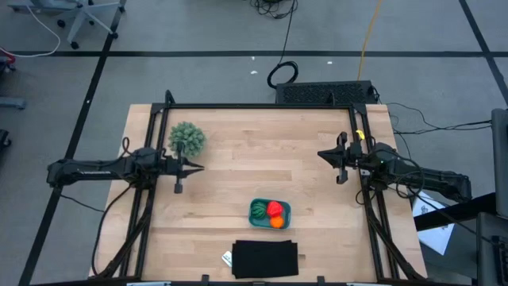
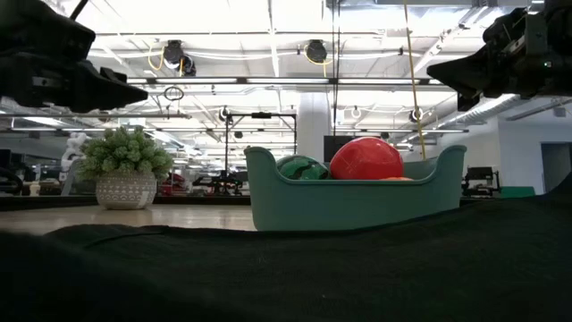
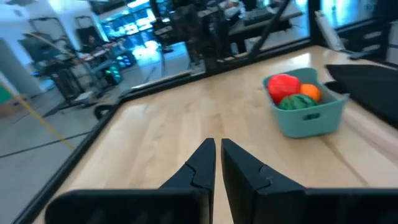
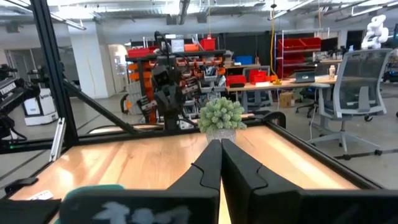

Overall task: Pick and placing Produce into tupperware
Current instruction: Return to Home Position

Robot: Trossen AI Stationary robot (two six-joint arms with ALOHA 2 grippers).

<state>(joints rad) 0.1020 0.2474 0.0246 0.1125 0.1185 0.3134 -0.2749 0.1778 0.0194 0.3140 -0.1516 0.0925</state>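
Note:
The teal-blue tub (image 1: 270, 213) stands on the table near the front middle. Inside it lie the red piece (image 1: 275, 208), the orange piece (image 1: 277, 222) and the striped dark green piece (image 1: 260, 211). They also show in the left wrist view, in the tub (image 3: 308, 112): red (image 3: 283, 86), orange (image 3: 309, 92), green (image 3: 295, 101). My left gripper (image 1: 198, 167) is shut and empty at the table's left, above the wood. My right gripper (image 1: 321, 155) is shut and empty at the table's right.
A bushy green plant in a pot (image 1: 186, 138) stands at the far left, just beyond my left gripper. A black flat rectangle (image 1: 266, 259) lies at the front edge, with a small white tag (image 1: 227, 258) beside it. Bare wood lies between the two arms.

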